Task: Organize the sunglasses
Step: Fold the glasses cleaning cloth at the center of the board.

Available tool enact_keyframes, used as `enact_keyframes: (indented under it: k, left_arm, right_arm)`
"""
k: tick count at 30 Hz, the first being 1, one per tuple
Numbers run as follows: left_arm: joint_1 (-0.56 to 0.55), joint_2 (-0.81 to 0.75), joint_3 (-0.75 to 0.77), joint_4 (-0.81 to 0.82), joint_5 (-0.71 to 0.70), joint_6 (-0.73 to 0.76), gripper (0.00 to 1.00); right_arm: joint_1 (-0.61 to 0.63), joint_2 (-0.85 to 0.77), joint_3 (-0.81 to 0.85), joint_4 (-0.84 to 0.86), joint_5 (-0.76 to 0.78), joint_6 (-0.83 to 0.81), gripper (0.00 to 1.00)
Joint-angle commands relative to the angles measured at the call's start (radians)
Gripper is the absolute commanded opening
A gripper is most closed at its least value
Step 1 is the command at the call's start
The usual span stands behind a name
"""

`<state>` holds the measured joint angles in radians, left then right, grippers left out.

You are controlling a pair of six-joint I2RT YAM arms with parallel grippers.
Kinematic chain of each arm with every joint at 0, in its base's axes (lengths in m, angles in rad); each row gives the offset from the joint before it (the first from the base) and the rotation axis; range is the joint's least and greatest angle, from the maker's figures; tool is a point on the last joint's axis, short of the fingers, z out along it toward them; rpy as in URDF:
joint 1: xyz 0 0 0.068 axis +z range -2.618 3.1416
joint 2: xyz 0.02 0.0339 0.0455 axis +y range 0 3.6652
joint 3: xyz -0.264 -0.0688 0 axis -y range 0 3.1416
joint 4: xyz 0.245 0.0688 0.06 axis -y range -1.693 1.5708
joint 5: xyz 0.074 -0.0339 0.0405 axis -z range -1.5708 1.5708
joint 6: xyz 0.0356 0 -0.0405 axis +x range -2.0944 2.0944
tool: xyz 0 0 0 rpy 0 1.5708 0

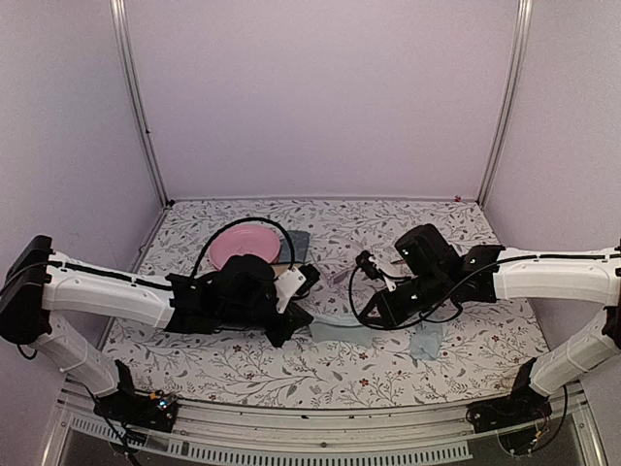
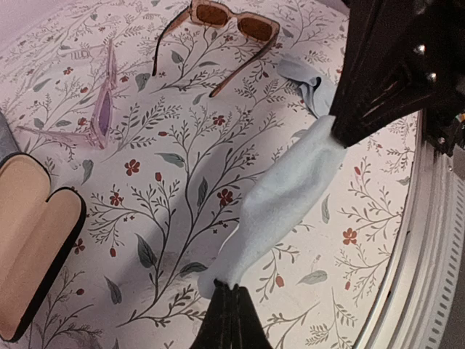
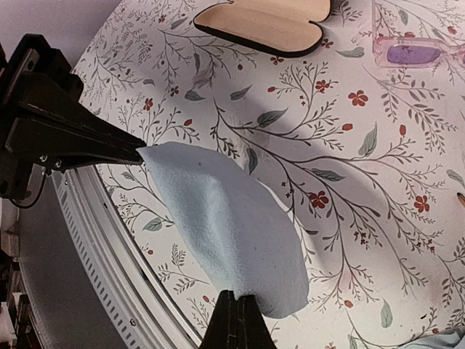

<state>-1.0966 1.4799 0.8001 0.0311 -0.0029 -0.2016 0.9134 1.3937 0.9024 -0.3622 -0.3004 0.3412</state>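
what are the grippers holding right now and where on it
One blue cloth, stretched between them: the left gripper pinches one end, the right gripper the opposite end.

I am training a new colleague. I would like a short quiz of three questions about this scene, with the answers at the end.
1. True or false: the left gripper and the right gripper are both shut on the same light blue cloth.
2. Where are the pink sunglasses? A: held by the left gripper. B: lying on the table. C: held by the right gripper.
3. How many pairs of sunglasses lie on the table?

Key
1. True.
2. B.
3. Two: the pink sunglasses and the reddish-brown sunglasses.
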Motion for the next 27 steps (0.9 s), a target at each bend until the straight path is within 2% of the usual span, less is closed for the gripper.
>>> enact_keyframes:
  k: [1,9,15,21,27]
  left_arm:
    - [-0.054,-0.051,0.017,-0.041,-0.056,-0.044,0.00]
    - [-0.167,-0.112,0.002,-0.127,-0.171,-0.150,0.00]
    - [-0.183,-0.084,-0.011,-0.127,-0.199,-0.169,0.00]
    - [-0.135,0.009,0.004,-0.081,-0.190,-0.140,0.00]
    - [-0.049,0.080,0.014,0.001,-0.144,-0.106,0.00]
  right_arm:
    - [0.039,-0.040,-0.027,0.018,-0.003,0.034,0.00]
    - [0.125,-0.117,-0.091,0.035,0.026,0.128,0.00]
    - [0.131,-0.112,-0.156,0.091,0.034,0.172,0.01]
    - [0.107,-0.011,-0.132,0.105,0.097,0.173,0.00]
    - [0.035,0.086,-0.091,0.134,0.090,0.142,0.00]
